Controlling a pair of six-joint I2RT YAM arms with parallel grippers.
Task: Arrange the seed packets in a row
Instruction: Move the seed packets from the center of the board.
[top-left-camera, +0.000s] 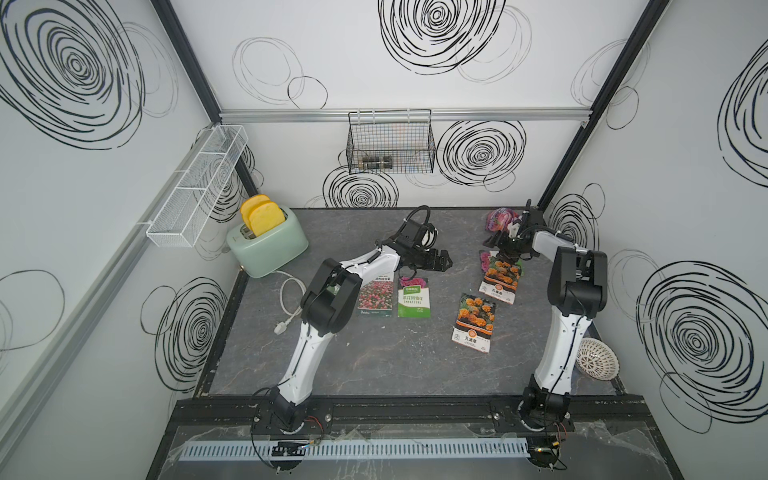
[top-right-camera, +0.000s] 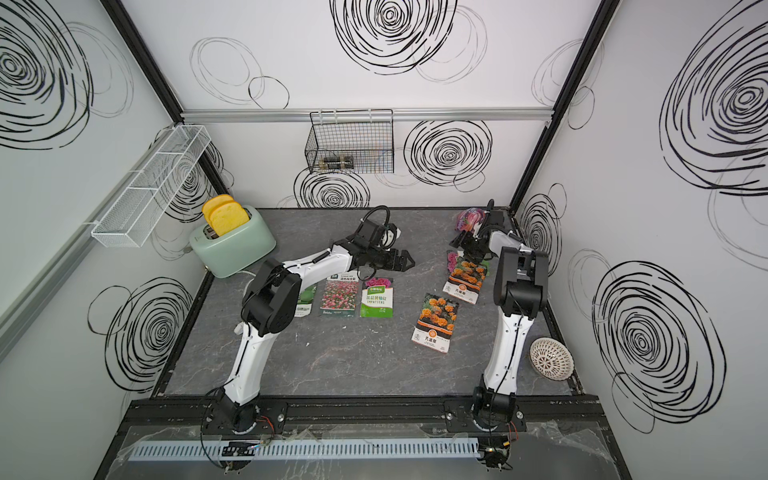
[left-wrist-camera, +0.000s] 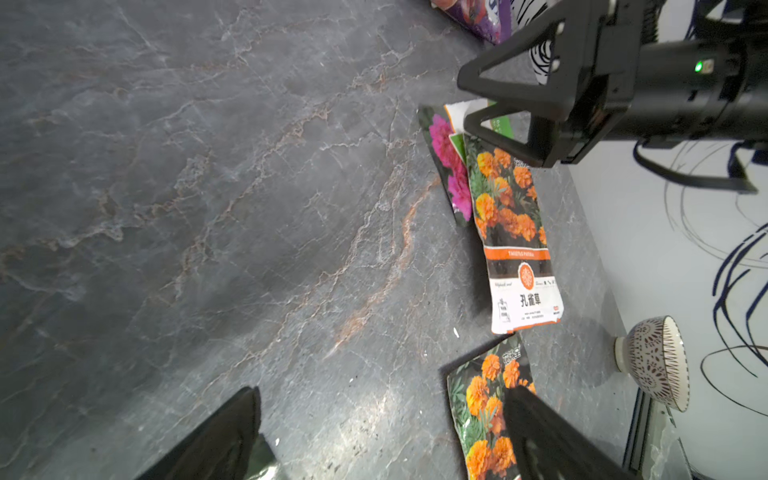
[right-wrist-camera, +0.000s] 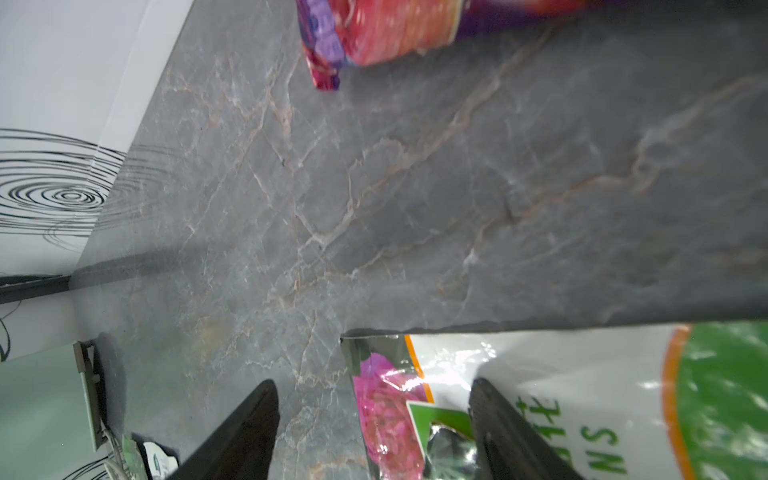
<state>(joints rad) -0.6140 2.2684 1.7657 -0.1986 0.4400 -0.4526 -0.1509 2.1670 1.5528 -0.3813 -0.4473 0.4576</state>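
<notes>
Three seed packets lie side by side in a row just to the 9 o'clock side of the middle of the worktop (top-left-camera: 374, 361). They are a dark green packet (top-right-camera: 306, 303), half hidden by the left arm, a red-pink packet (top-right-camera: 340, 297) and a green packet (top-right-camera: 377, 297). An orange marigold packet (top-left-camera: 476, 322) lies alone toward 3 o'clock, a bit crooked. At 2 o'clock a second marigold packet (top-left-camera: 500, 282) sits on top of a pink flower packet (left-wrist-camera: 446, 166), and a bit of a white and green packet (right-wrist-camera: 540, 365) peeks out too.

The left end effector (top-left-camera: 448, 262) is wide open and holds nothing, just behind the row. The right end effector (left-wrist-camera: 463, 104) is open over the back end of the pile. I cannot tell if it touches.

The worktop is dark grey stone with pale and orange cracks. A purple-pink candy bag (top-left-camera: 500, 220) is at 1 o'clock, a patterned bowl (top-left-camera: 598, 359) at 4 o'clock, and a green toaster (top-left-camera: 270, 245) with yellow toast (top-left-camera: 257, 216) at 10 o'clock. The walls are white with black swirls. A black wire basket (top-left-camera: 390, 143) hangs at 12 o'clock and a white mesh shelf (top-left-camera: 199, 187) at 9 o'clock.
</notes>
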